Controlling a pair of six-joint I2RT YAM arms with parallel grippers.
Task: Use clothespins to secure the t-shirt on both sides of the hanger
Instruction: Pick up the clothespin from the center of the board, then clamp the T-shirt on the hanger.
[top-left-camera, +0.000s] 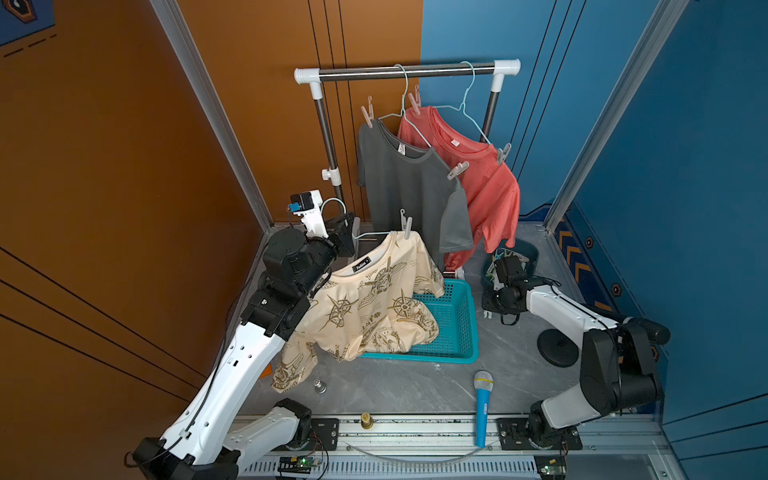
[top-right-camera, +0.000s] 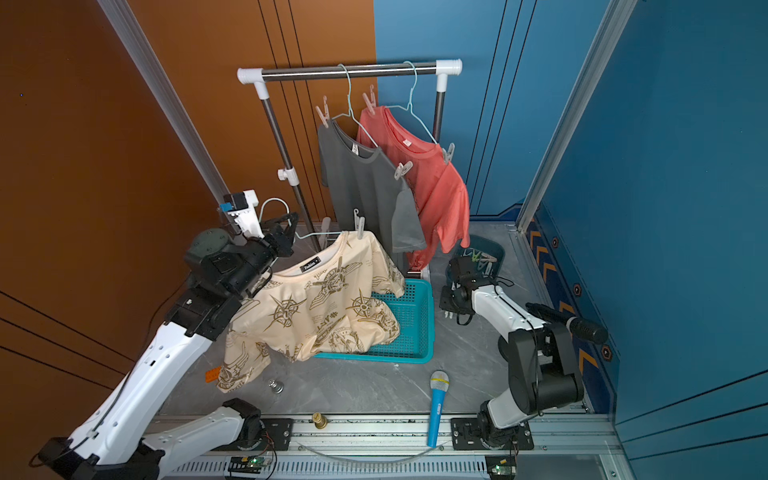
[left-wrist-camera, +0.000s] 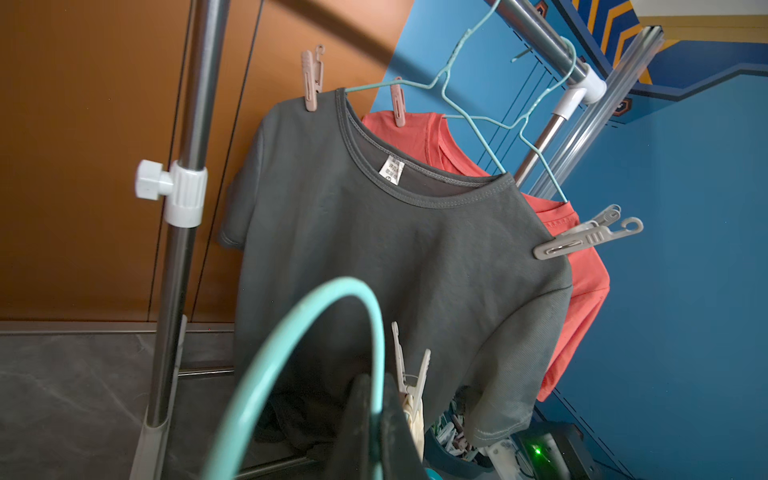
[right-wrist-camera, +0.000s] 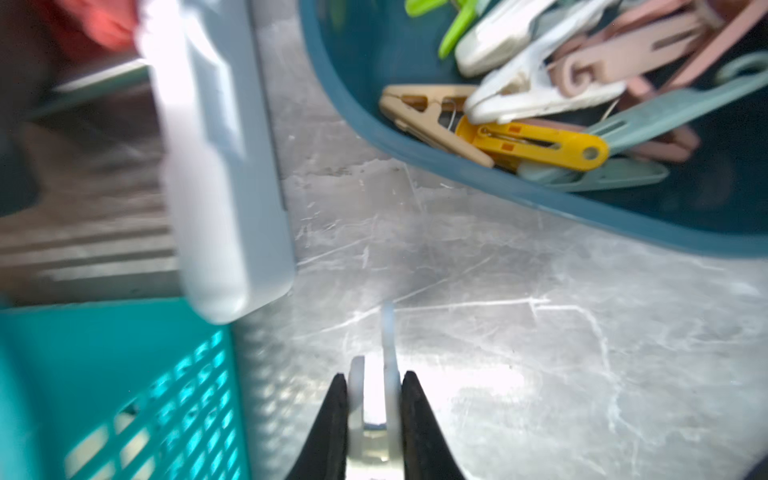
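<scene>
A cream t-shirt (top-left-camera: 365, 307) with a gold print hangs on a teal wire hanger (top-left-camera: 370, 235), and its hem trails into the teal basket. My left gripper (left-wrist-camera: 376, 382) is shut on the hanger's hook (left-wrist-camera: 316, 299), holding it up at the left in front of the rack. One pale clothespin (top-left-camera: 407, 226) is clipped on the shirt's right shoulder. My right gripper (right-wrist-camera: 374, 378) is shut on a white clothespin (right-wrist-camera: 388, 353), low over the floor. Beside it stands a dark blue bin (right-wrist-camera: 415, 158) holding several more clothespins (right-wrist-camera: 536, 143).
A clothes rack (top-left-camera: 407, 70) at the back carries a grey shirt (top-left-camera: 407, 187) and a coral shirt (top-left-camera: 486, 183), both pinned on hangers. The teal basket (top-left-camera: 457, 328) sits mid-floor. A toy microphone (top-left-camera: 483, 407) and a black round base (top-left-camera: 557, 347) lie front right. The rack's foot (right-wrist-camera: 216, 166) stands near my right gripper.
</scene>
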